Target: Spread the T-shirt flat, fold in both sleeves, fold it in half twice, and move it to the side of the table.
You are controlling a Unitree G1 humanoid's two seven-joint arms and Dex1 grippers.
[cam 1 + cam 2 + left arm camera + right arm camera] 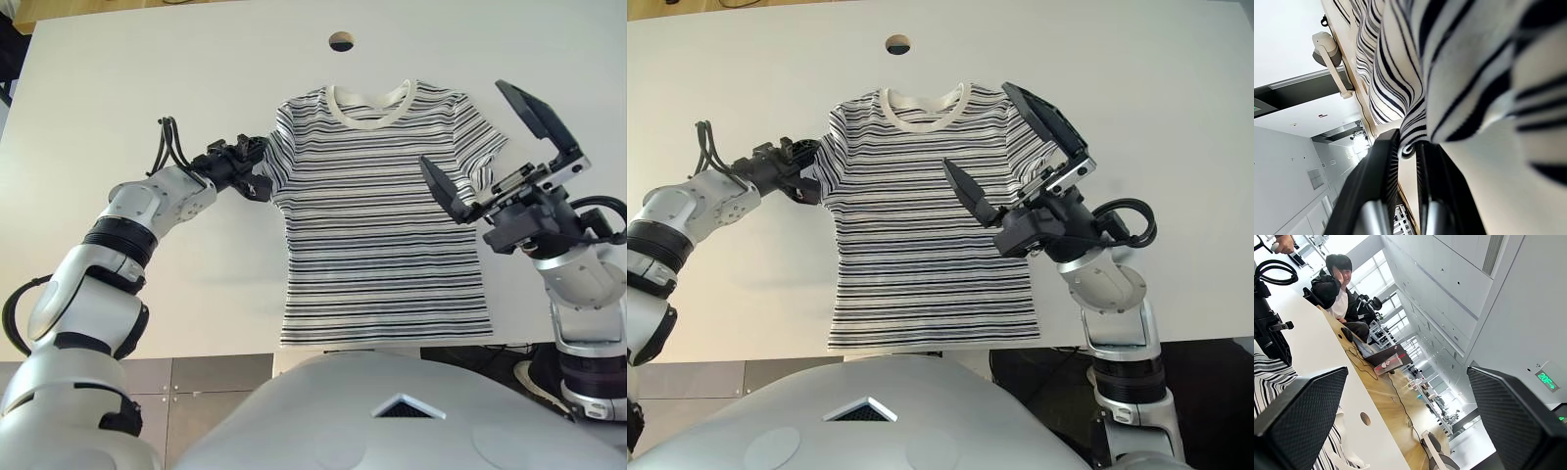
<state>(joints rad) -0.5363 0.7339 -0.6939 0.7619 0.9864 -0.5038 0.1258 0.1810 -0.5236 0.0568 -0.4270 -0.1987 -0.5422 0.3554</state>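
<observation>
1 T-shirt (382, 235), striped, lying flat on the white table (147, 78). The collar (372, 103) is on the far side and the hem (387, 333) sits right at the near table edge.

2 sleeves:
- The right sleeve (480, 137) is spread out flat.
- The left sleeve (276, 147) is bunched at its outer edge, where the left gripper (261, 168) has it.

2 grippers:
- Left: low at the table surface, at the shirt's left shoulder. The jaws are closed down on a fold of striped sleeve fabric. In the left wrist view the cloth is pinched between the two fingers (1382, 171), with almost no gap.
- Right gripper (490, 152): up in the air over the shirt's right side, near the right sleeve. The jaws are spread wide with nothing between them (the right wrist view shows both pads (1298, 416) far apart, with open room behind). It is not touching the shirt.

1 round hole (341, 41) in the tabletop, just beyond the collar.
</observation>
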